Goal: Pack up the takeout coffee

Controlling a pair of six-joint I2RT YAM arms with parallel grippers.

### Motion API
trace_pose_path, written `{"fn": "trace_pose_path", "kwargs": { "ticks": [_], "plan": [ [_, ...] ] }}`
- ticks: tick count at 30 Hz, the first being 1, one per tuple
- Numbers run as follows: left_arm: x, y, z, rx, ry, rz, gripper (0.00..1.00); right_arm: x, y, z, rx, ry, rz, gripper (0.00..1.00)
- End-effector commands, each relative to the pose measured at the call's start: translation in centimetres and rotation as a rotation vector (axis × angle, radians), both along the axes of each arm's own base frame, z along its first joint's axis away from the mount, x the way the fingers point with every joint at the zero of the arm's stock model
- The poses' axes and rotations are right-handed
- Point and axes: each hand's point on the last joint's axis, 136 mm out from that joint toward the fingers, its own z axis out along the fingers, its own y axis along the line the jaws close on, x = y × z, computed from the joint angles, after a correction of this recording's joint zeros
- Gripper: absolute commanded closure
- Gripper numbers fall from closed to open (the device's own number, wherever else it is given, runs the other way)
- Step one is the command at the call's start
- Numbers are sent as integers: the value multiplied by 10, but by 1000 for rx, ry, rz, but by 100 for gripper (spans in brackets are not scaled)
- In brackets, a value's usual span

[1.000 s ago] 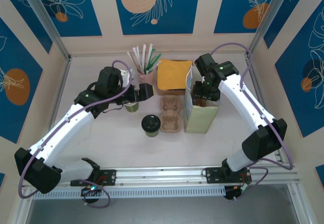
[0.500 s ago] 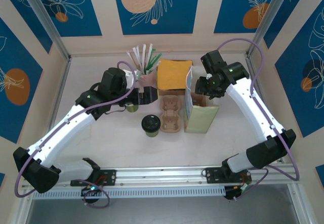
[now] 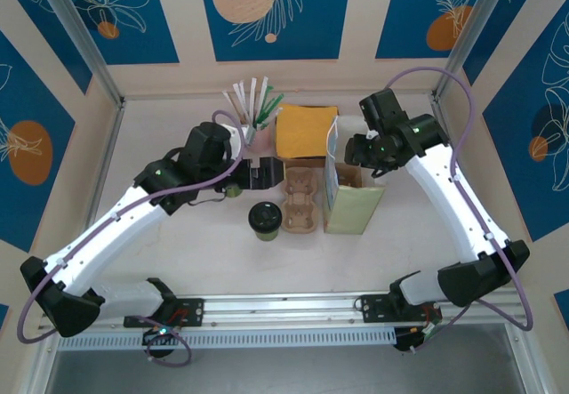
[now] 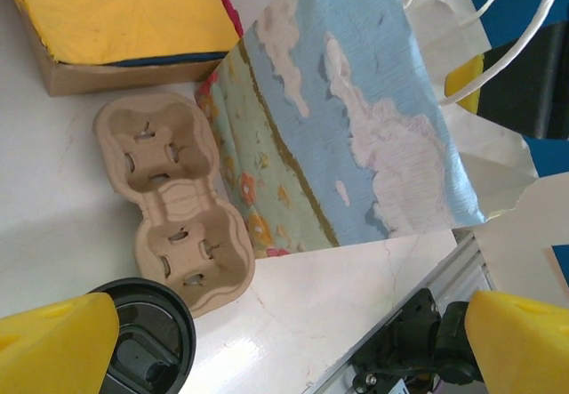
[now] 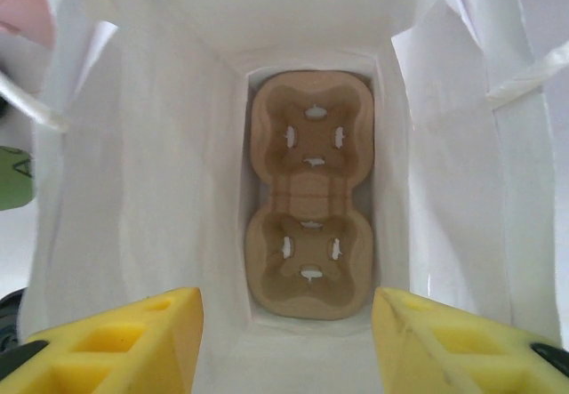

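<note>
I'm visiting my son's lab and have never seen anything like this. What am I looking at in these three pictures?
These are two white robot arms bolted to a table, each ending in a two-finger gripper. The wide picture comes from a camera above and behind them. The other two come from cameras on the wrists.

On the table stand a coffee cup with a black lid, a cardboard cup carrier, a paper bag, a yellow-topped box, a pink cup of straws and a lidless green cup.

The left gripper is open near the lidded cup, holding nothing. The right gripper is open and empty above the bag's mouth, where a second carrier lies at the bottom.
</note>
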Motion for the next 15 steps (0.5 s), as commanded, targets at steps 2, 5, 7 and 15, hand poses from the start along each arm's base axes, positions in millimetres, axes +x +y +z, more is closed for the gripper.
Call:
{"fn": "trace_pose_path", "kwargs": {
  "ticks": [2, 5, 7, 15],
  "plan": [
    [4, -6, 12, 16, -19, 42, 0, -5, 2, 12, 43, -45, 23, 47],
    [9, -11, 16, 30, -25, 55, 0, -4, 3, 15, 69, -58, 25, 47],
    [12, -14, 20, 28, -32, 68, 0, -3, 5, 16, 81, -65, 43, 47],
    [23, -21, 33, 49, -77, 91, 1, 1, 8, 28, 105, -96, 81, 47]
  ]
}}
